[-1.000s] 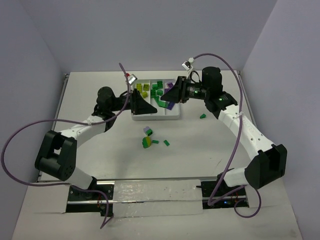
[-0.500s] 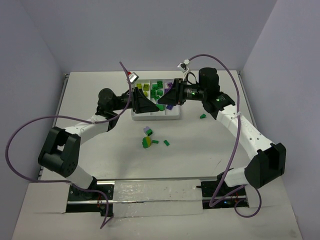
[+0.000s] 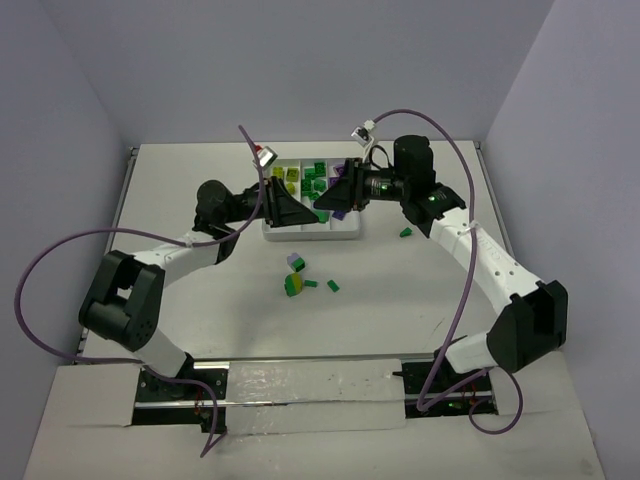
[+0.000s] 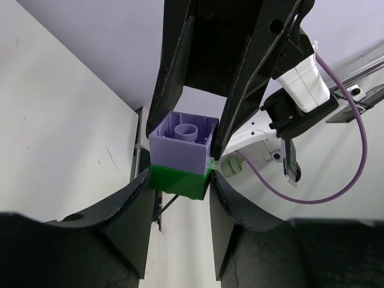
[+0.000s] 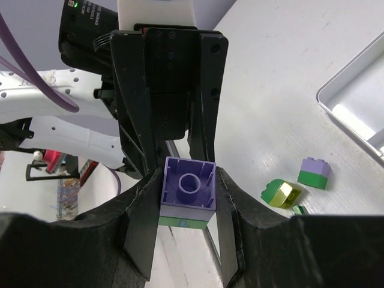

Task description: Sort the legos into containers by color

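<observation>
Setting: A white table boxed in by pale lilac walls, seen from overhead with both arm bases along the bottom edge.

Tray: A white three-compartment tray sits just above the centre of the overhead view. Yellow-green bricks lie in its left compartment, green bricks in the middle one and purple bricks in the right one.

Held piece: A purple brick stacked on a green brick hangs in the air above the tray, where the two grippers meet nose to nose.

Left gripper: The left gripper reaches in from the left of the overhead view. Its jaws are drawn narrow and pressed against both sides of the green brick, at the centre of its wrist view.

Right gripper: The right gripper reaches in from the right. Its jaws are clamped narrow on the side walls of the purple brick, whose hollow underside with its round tube faces the wrist camera. A sliver of the green brick shows just below.

Loose pieces: Below the tray, at the centre of the overhead view, lie a lilac-on-green pair and a yellow-green-and-green piece. Two small green pieces lie just to their right.

Stray: A lone green piece lies right of the tray, beside the right arm.
</observation>
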`<state>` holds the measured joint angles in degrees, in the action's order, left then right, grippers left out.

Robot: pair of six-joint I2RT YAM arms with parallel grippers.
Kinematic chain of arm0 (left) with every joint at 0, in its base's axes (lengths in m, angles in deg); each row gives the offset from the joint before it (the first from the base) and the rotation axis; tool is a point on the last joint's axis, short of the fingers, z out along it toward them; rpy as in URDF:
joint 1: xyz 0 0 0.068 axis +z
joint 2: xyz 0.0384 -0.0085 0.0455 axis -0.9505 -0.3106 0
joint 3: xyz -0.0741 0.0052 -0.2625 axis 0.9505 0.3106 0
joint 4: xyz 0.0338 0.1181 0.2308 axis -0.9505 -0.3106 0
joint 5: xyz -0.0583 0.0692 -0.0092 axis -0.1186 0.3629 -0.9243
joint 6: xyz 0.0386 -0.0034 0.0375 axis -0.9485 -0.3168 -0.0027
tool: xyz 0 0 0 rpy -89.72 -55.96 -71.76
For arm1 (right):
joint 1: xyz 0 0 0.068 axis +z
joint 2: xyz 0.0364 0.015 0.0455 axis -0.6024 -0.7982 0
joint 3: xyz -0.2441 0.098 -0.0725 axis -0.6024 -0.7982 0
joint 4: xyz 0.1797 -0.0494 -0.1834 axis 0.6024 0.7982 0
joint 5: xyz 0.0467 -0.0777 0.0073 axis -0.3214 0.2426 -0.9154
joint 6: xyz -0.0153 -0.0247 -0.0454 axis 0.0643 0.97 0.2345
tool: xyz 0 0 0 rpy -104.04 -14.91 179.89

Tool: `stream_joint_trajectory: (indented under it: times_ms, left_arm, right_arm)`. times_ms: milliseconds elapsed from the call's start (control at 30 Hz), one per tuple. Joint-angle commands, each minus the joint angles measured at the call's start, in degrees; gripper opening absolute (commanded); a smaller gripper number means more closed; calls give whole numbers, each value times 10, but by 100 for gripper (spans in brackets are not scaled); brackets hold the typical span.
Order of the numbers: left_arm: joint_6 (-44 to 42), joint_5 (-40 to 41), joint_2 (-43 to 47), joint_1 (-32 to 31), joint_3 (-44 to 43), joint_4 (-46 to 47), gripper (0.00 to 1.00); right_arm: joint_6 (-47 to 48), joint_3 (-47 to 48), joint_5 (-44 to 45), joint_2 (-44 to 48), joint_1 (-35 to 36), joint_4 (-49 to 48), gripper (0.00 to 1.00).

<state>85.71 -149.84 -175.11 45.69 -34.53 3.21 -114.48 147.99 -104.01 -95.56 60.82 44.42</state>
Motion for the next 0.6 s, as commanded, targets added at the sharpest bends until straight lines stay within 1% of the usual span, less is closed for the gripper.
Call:
stream_joint_trajectory:
  times_ms: [0, 67, 133, 233, 267, 300, 333, 367, 433, 467, 500, 533, 567]
  left_arm:
    - [-27, -16, 15, -7, 26, 1, 1]
    - [-58, -22, 21, -6, 46, -29, 0]
    - [-101, -31, 29, -6, 59, -107, 0]
    - [-197, -33, 49, -2, 68, -236, 0]
    - [-219, -32, 55, -1, 65, -238, 0]
    - [-260, -27, 60, 5, 53, -322, 0]
    - [-321, -18, 66, 9, 31, -390, 0]
    - [-378, 16, 69, 10, 6, -441, 0]
    - [-462, 86, 62, 10, -42, -552, 0]
    - [-500, 165, 53, 7, -72, -607, 0]
    - [-536, 225, 31, 6, -114, -668, 0]
    - [-575, 281, -10, 6, -177, -740, 0]
    - [-594, 304, -47, 6, -226, -785, 0]
  right_arm:
    - [1, 31, 17, -9, -24, -43, 0]
    - [-4, 43, 30, -18, -42, -48, 0]
    - [-6, 56, 59, -28, -60, -50, 0]
    - [21, 75, 121, -44, -68, -20, 0]
    - [29, 79, 139, -48, -67, -11, 0]
    - [39, 83, 157, -57, -67, 1, 0]
    - [50, 85, 175, -63, -67, 12, 0]
    - [66, 85, 189, -74, -66, 26, 0]
    - [104, 92, 228, -92, -62, 49, 0]
    - [119, 92, 259, -110, -58, 68, 0]
    - [135, 86, 273, -120, -56, 70, 0]
    - [153, 78, 290, -131, -54, 68, 0]
    - [166, 72, 313, -136, -51, 64, 0]
